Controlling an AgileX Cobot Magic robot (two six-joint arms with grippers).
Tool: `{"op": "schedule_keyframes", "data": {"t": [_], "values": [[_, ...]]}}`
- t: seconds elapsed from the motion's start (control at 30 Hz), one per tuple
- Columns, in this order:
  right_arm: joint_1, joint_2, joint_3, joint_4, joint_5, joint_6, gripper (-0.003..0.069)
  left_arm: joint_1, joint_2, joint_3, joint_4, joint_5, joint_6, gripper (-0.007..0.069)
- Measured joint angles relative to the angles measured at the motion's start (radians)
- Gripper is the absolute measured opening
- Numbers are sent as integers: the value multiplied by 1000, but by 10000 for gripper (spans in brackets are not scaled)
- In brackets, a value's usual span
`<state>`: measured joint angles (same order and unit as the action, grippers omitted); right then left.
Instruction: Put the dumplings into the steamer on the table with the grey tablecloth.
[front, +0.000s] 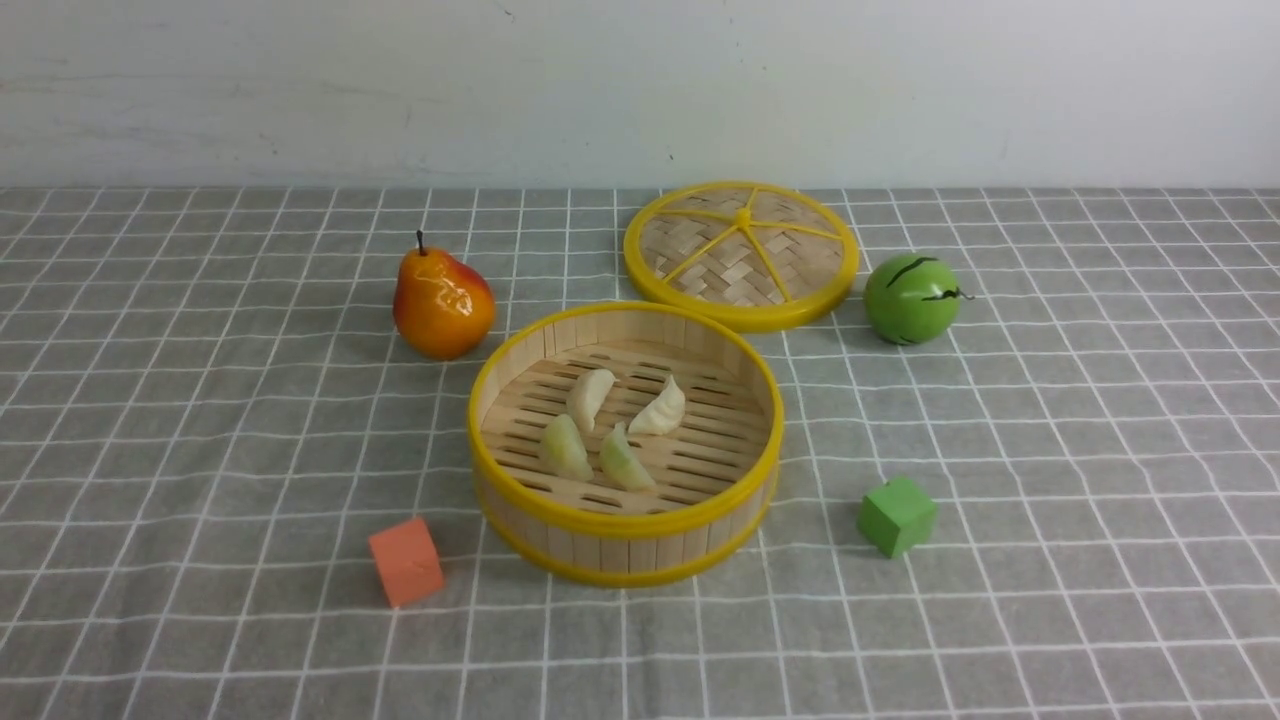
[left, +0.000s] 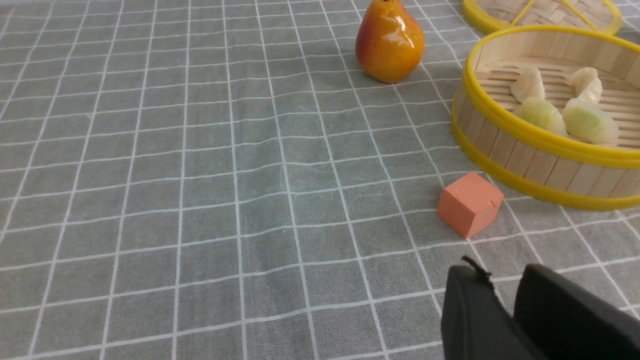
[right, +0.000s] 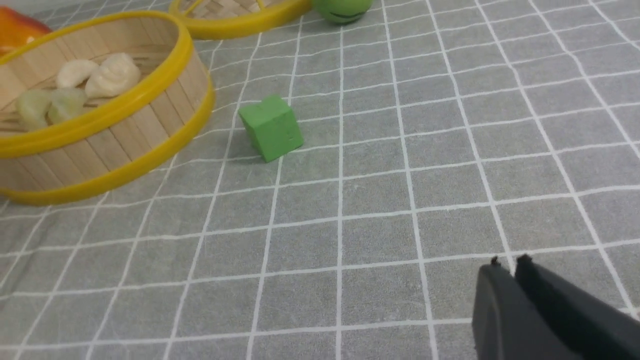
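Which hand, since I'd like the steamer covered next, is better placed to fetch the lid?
Right, probably. The lid lies behind the steamer, toward the robot's right side, beside the green fruit. The right hand holds nothing, so it is free to reach.

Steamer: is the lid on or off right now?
Off. The steamer stands open with four dumplings on its slat floor; the woven lid lies flat on the grey tablecloth behind it.
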<state>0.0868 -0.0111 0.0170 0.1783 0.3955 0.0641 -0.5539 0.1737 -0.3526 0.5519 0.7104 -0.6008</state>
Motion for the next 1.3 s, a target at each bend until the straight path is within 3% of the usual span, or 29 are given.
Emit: {"op": "schedule_keyframes", "data": {"t": [0.17,0.33,0.77,1.3], "values": [[67,0,0,0,0,-30,48,0,0,0,0,0,0,143],[74,0,0,1,0,-35,56,0,0,0,0,0,0,143],[-72,0,0,8,0,-36,75,0,0,0,0,0,0,144],[-72,0,0,8,0,-36,97,0,0,0,0,0,0,155]]}}
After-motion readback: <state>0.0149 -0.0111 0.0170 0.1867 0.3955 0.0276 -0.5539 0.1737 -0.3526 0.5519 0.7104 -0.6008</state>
